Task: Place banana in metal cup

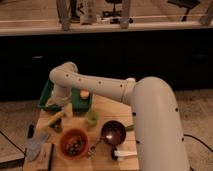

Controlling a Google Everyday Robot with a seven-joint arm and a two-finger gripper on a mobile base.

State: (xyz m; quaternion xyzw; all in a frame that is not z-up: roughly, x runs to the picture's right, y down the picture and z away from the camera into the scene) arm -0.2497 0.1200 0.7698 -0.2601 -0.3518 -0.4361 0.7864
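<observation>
Small wooden table [102, 107], edges close on every side, floor all around. Crowded top, with a bare strip of wood only at 12 o'clock from the metal cup [113, 132]. Green tray [47, 97] at the far left edge.

Banana [56, 119] on the left part of the table, at 10 o'clock from the orange bowl [74, 143] and 9 o'clock from the green cup [92, 118]. Well apart from the metal cup, with the bowl and green cup between. Long axis slanted, from 8 o'clock up to 2 o'clock.

White arm [100, 87] reaching in from the right, bent at the top left, then pointing down. Gripper [63, 103] just above the banana's far end, by the tray's near edge. Cannot tell how wide open, or whether holding anything.
</observation>
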